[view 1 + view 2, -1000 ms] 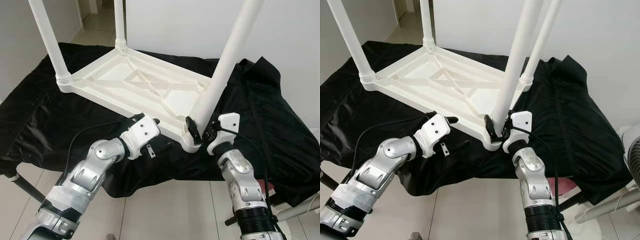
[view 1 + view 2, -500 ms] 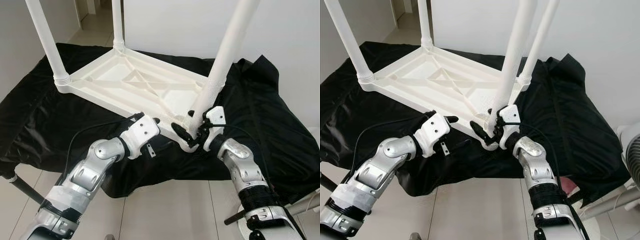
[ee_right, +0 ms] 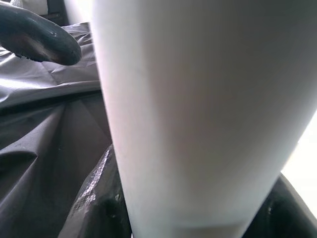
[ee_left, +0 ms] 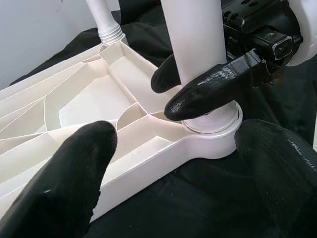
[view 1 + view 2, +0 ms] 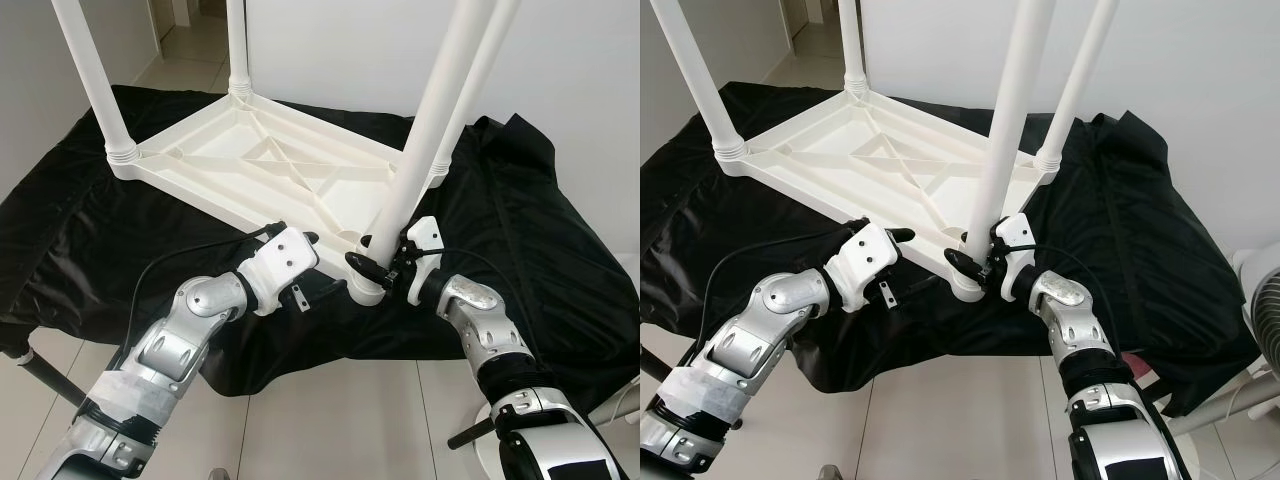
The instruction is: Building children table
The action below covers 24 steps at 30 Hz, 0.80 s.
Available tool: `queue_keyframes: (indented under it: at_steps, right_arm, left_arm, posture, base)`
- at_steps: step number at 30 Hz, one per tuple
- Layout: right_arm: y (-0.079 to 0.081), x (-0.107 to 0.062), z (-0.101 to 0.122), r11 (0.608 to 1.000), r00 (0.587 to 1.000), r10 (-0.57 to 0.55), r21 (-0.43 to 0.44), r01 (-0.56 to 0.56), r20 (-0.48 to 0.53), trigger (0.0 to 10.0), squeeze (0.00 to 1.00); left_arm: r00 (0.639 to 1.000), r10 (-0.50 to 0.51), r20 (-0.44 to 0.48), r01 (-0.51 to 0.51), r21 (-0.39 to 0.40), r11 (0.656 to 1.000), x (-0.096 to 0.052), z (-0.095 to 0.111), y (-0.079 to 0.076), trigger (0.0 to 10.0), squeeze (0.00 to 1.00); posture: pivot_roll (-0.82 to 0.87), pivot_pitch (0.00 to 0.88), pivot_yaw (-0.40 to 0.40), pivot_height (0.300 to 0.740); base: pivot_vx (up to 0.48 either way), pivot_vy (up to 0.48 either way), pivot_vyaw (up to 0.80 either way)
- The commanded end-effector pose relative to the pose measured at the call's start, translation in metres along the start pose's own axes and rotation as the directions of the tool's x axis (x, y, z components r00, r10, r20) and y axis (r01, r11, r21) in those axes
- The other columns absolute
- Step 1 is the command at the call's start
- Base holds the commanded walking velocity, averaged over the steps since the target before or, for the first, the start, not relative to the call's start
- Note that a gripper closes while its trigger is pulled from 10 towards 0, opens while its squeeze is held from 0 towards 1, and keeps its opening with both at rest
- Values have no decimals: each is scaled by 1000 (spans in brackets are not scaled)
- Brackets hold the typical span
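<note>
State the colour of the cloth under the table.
Black, glossy cloth; clearest in the left eye view.

Smooth white plastic table leg (image 3: 198, 109) up close. Crinkled black cloth (image 3: 44, 148) behind; one black gripper finger (image 3: 34, 34) near.

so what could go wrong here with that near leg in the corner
1. The right claw grips the near leg only at its base, so the long leg could lean and bind or pop out of the corner socket.
2. The left claw is open at the tabletop edge, not clamping it, so the upturned top may slide on the black cloth.
</note>
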State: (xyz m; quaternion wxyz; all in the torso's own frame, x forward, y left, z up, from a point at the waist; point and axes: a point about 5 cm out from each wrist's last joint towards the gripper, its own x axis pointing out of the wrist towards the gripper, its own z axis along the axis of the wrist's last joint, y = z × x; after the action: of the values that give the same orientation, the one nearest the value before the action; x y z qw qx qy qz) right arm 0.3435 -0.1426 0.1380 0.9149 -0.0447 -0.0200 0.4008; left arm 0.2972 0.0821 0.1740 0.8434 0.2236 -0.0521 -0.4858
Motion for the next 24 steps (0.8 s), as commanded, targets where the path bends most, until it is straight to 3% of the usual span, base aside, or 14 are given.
queue_keyframes:
  at_steps: [1, 2, 3, 16, 17, 20, 24]
  right_arm:
    - [-4, -4, -2, 1000, 1000, -11, 5, 12, -13, 0, 0]
    - [-4, -4, -2, 1000, 1000, -11, 5, 12, -13, 0, 0]
    - [-4, -4, -2, 1000, 1000, -25, 7, 26, -10, 10000, 0]
    - [-9, -10, -2, 972, 972, -234, -24, 234, 4, 10000, 0]
    - [-7, -12, -2, 949, 949, -316, -11, 316, 13, 10000, 0]
    - [-5, -12, -2, 938, 938, -348, -1, 348, 13, 10000, 0]
    - [-1, -14, -4, 887, 888, -461, 49, 460, 0, 10000, 0]
  left_arm:
    - [999, -40, -4, 40, 3, 999, -1, 0, -2, 10000, 0]
    - [999, -40, -4, 40, 3, 999, -1, 0, -2, 10000, 0]
    - [999, -40, -4, 40, 3, 999, -1, 0, -3, 10000, 0]
    - [999, -47, -1, 47, -3, 999, 0, 0, -7, 10000, 0]
    - [999, -51, 0, 51, -4, 999, 1, 0, -7, 10000, 0]
    - [999, -52, 1, 52, -5, 999, 1, -1, -8, 10000, 0]
    - [998, -59, 2, 59, -6, 998, 2, -1, -9, 10000, 0]
  posture:
    - [59, 38, -84, 740]
    - [59, 38, -84, 740]
    - [59, 39, -87, 740]
    - [49, 38, -100, 740]
    - [44, 35, -101, 740]
    - [44, 35, -101, 740]
    - [35, 32, -98, 740]
  base:
    - [0, 0, 0]
    - [0, 0, 0]
    - [0, 0, 0]
    - [0, 0, 0]
    - [0, 0, 0]
    - [0, 0, 0]
    - [0, 0, 0]
